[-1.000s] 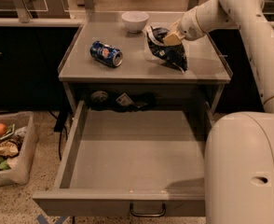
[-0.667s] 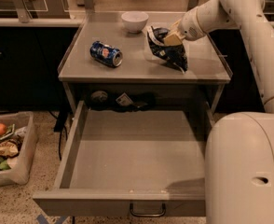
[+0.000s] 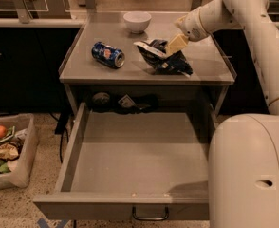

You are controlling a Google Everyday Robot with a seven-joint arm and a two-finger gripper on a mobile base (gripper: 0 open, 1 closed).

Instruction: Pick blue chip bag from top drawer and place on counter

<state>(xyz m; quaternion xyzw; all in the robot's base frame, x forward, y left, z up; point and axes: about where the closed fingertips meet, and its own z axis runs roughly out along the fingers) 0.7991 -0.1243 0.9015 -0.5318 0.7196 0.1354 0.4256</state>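
The blue chip bag (image 3: 164, 57) lies crinkled on the right half of the counter (image 3: 97, 71). My gripper (image 3: 179, 32) hovers just above and to the right of the bag's top end. Its pale yellow fingers (image 3: 176, 44) are spread, and the lower one sits close against the bag's upper edge. The bag is not between them. The top drawer (image 3: 130, 160) is pulled fully out below the counter, and its floor is bare. Its dark wire handle (image 3: 150, 216) shows on the front.
A blue soda can (image 3: 108, 54) lies on its side at the counter's left. A white bowl (image 3: 137, 21) stands at the back. Dark items (image 3: 125, 102) sit behind the drawer. A bin of scraps (image 3: 6, 151) is on the floor at left. My white body (image 3: 251, 170) fills the lower right.
The gripper has opened fully. The gripper has shifted very slightly and the bag has slumped and spread to the left on the counter.
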